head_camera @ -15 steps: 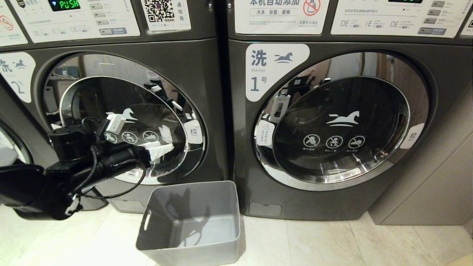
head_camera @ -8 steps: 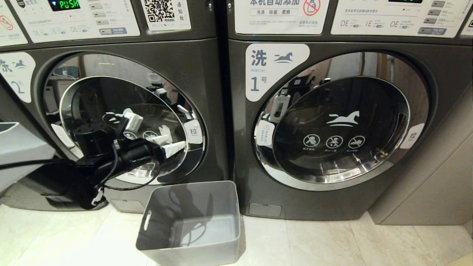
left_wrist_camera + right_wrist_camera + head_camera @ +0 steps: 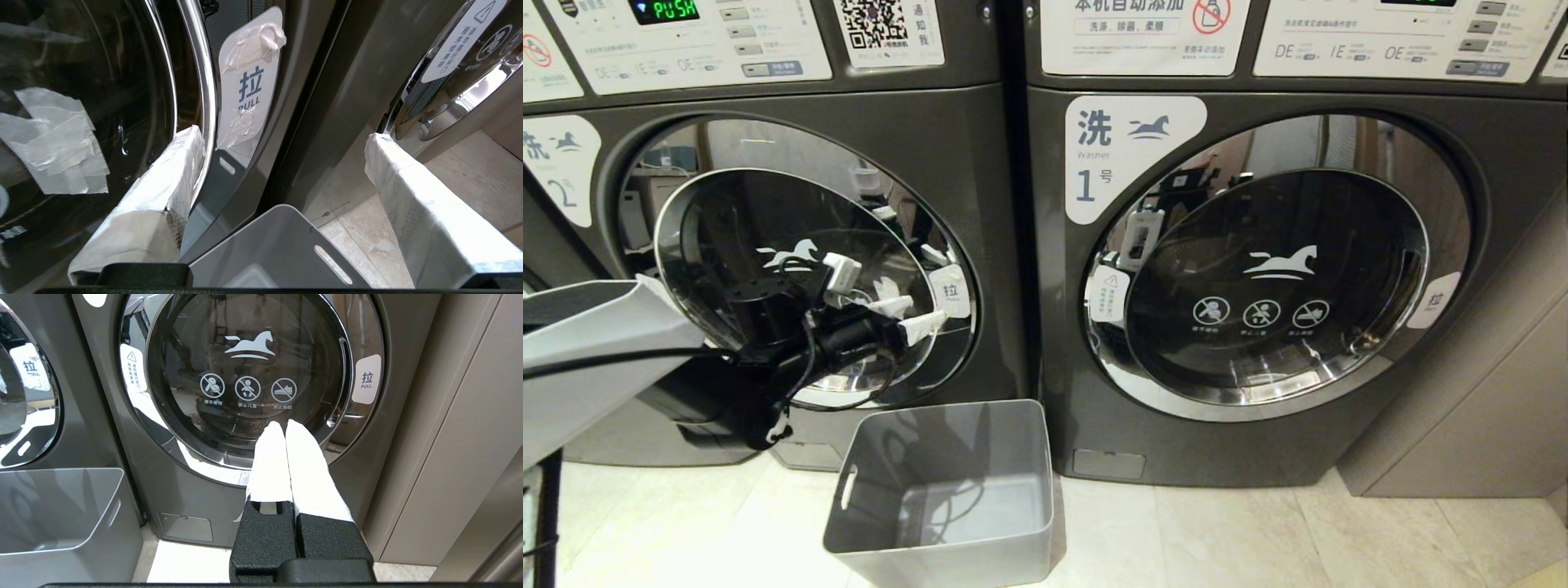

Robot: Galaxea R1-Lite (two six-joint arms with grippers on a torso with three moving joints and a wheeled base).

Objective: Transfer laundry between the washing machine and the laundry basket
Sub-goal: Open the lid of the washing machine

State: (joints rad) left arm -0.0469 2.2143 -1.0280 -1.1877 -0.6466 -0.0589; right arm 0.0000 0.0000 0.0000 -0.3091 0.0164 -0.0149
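The left gripper (image 3: pixel 913 317) is hanging wide open beside the pull tab (image 3: pixel 950 291) on washer 2's door (image 3: pixel 768 212), seemingly lining up to open it.

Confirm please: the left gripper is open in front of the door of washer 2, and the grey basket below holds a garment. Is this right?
Not quite: the laundry basket is empty, as the head view shows. The left gripper is indeed open before the door of the washing machine marked 2.

Right claw (image 3: pixel 284 428), fingers pressed together, faces machine door (image 3: pixel 245 375).
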